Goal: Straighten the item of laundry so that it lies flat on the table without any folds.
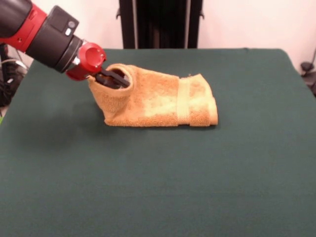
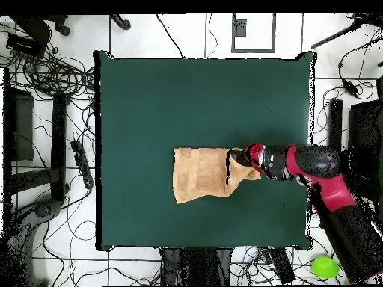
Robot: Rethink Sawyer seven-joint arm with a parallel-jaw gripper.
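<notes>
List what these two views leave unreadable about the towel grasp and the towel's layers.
- Gripper tips: front view, wrapped in the raised end of the towel; open or shut unclear.
- Gripper: overhead view, too small to read.
- Towel's underside and layer count: both views, covered by its top layer.
- Tag: not found in either view.

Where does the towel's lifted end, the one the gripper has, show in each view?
Front view: the towel rises at its left end, where the gripper pinches it.
Overhead view: the towel is raised at its right end, at the gripper.
Shared landmark: the gripper's red wrist.
</notes>
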